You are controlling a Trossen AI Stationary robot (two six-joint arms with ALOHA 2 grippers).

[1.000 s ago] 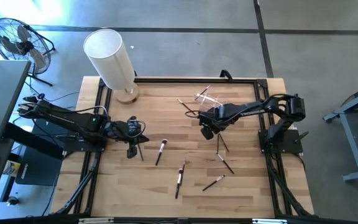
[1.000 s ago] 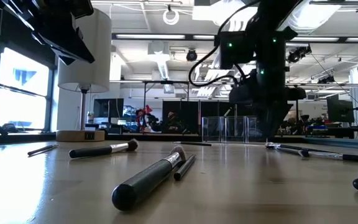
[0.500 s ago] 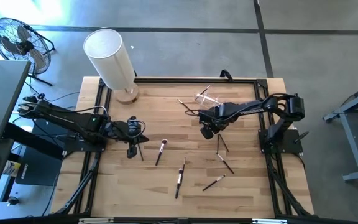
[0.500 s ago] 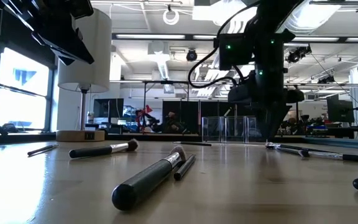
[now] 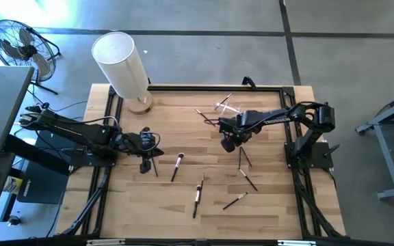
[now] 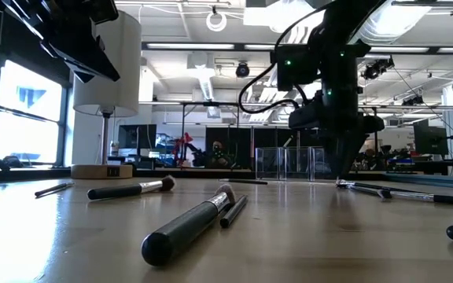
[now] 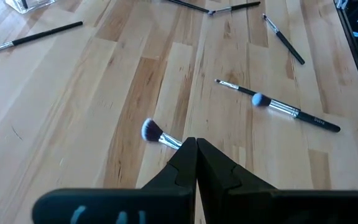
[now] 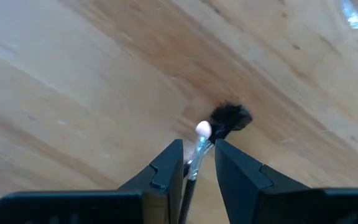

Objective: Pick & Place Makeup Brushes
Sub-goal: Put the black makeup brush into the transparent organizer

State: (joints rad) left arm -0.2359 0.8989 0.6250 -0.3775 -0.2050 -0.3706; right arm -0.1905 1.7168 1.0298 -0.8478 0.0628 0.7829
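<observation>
- Right end effector (image 8: pixel 197 155): fingers narrowly parted around a thin makeup brush (image 8: pixel 199 142) near the tabletop (image 5: pixel 183 198). Only the right wrist view shows this; the pale brush tip protrudes beyond the fingertips.
- High view: right end effector (image 5: pixel 227 145) sits near the tabletop centre; other brushes (image 5: pixel 198 194) lie scattered between both arms.
- Left end effector (image 7: pixel 196 149): fingers pressed together, empty; a fluffy-tipped brush (image 7: pixel 160 134) lies just beyond its tips.
</observation>
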